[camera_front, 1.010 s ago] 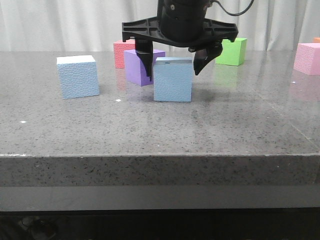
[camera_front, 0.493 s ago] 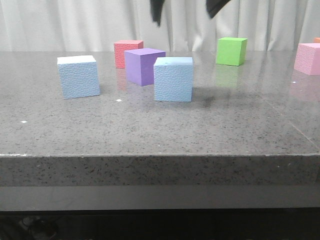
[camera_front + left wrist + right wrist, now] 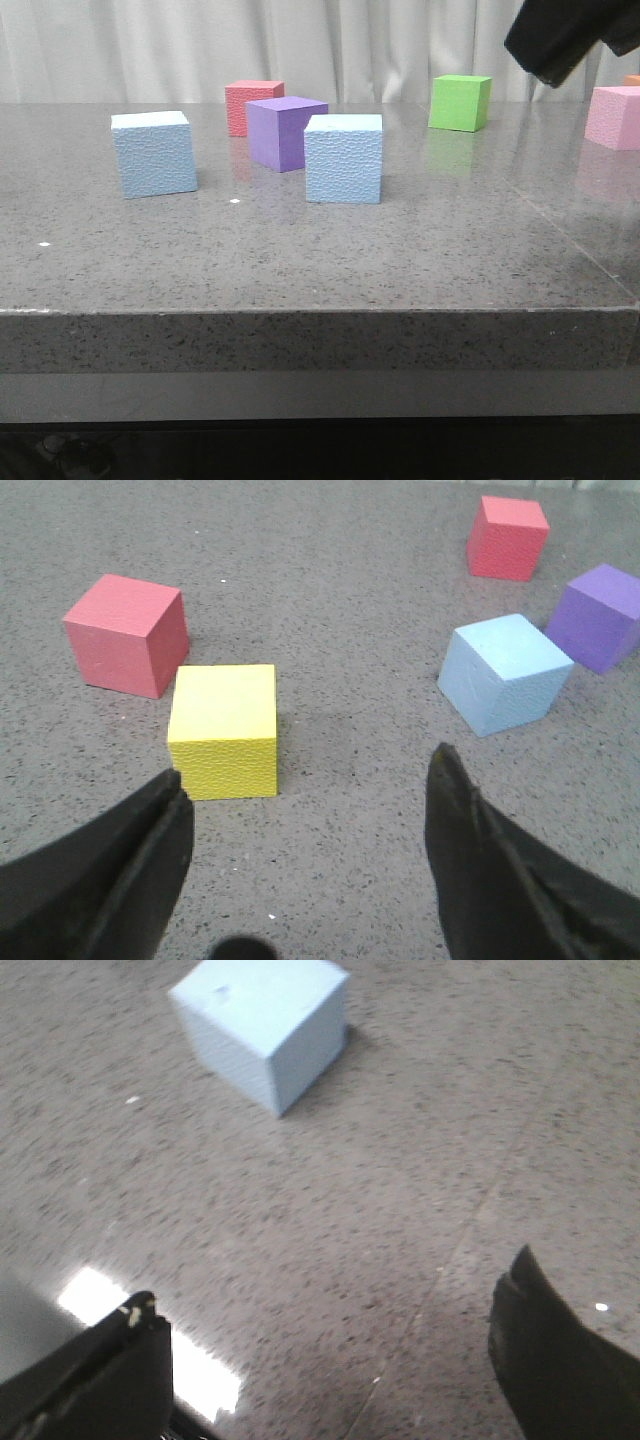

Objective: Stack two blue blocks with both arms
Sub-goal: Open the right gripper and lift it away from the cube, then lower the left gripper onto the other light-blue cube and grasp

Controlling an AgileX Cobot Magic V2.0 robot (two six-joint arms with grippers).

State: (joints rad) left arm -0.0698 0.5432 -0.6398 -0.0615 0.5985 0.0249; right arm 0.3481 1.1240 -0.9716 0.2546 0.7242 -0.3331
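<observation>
front view: low, near table (image 3: 320, 270) edge height, facing forward over the top toward a white curtain (image 3: 200, 45); cubes at mid distance, table front edge close.
left wrist view: above the left hand (image 3: 305, 790), angled down at the table, fairly close; both fingers frame the lower corners.
right wrist view: above the right hand (image 3: 330, 1330), steep downward tilt, close to the table, blurred.
shared front/left wrist: left blue block (image 3: 154, 153) (image 3: 504, 674), purple cube (image 3: 285, 132) (image 3: 601, 616), red cube (image 3: 252, 106) (image 3: 509, 537).
shared front/right wrist: one blue block (image 3: 262, 1027); likely the middle one (image 3: 343, 158), not certain.
left wrist only: yellow cube (image 3: 223, 730), second red cube (image 3: 127, 634).
</observation>
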